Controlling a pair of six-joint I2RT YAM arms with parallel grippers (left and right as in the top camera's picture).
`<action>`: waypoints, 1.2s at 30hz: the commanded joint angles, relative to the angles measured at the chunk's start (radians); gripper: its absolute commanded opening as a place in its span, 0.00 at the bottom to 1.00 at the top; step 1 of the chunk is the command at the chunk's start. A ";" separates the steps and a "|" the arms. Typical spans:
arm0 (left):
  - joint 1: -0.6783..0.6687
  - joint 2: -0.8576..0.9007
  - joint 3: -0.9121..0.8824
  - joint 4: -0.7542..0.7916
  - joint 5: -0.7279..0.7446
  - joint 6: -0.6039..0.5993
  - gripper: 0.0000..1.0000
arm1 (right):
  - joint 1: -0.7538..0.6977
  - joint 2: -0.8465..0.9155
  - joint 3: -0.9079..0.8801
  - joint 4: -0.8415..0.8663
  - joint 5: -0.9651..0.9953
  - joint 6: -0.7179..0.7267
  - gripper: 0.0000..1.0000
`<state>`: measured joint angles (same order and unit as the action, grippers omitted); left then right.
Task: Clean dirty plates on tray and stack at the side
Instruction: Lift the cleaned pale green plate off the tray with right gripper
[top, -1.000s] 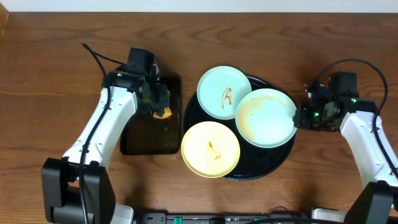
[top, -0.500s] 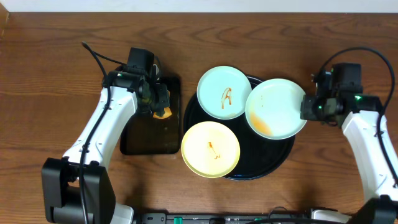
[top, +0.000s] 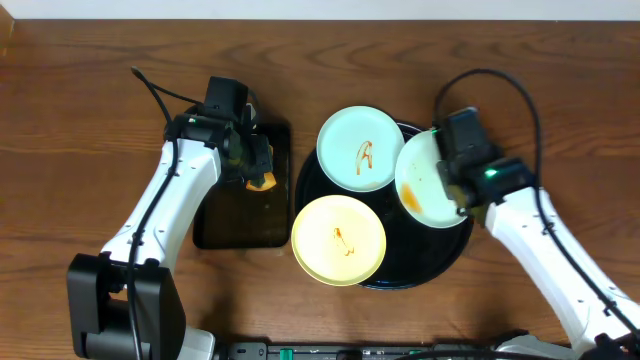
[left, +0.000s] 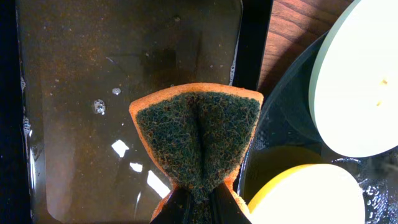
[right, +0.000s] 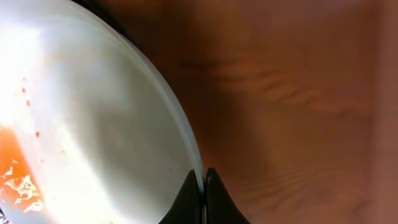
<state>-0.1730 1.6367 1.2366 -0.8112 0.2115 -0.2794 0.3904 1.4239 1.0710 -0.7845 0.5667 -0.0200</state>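
At 2 o'clock on the round black tray (top: 420, 268), the right gripper (right: 202, 184) is clenched on a smeared mint plate (top: 422, 180), whose thin rim sits exactly between the two fingertips. A second mint plate (top: 360, 148) lies at 11 o'clock and the yellow plate (top: 338, 240) at 8 o'clock. The left gripper (left: 199, 208) is pinching a sponge (left: 199, 134) over the wet rectangular tray (left: 255, 37).

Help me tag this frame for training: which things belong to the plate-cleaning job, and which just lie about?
Job: tilted mint plate in right gripper; smeared mint plate; yellow plate; round black tray; sponge in left gripper; rectangular tray of liquid.
Lying about: black cable.
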 joint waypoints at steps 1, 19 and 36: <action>0.002 -0.024 0.003 -0.004 0.006 0.016 0.07 | 0.093 -0.013 0.020 0.019 0.227 -0.086 0.01; 0.002 -0.024 0.003 -0.004 0.006 0.016 0.07 | 0.286 -0.013 0.020 0.117 0.482 -0.199 0.01; 0.002 -0.024 0.003 -0.004 0.006 0.016 0.07 | 0.014 -0.013 0.020 0.153 0.215 0.102 0.01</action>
<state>-0.1730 1.6363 1.2366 -0.8112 0.2111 -0.2794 0.4889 1.4239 1.0710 -0.6342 0.8753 -0.0612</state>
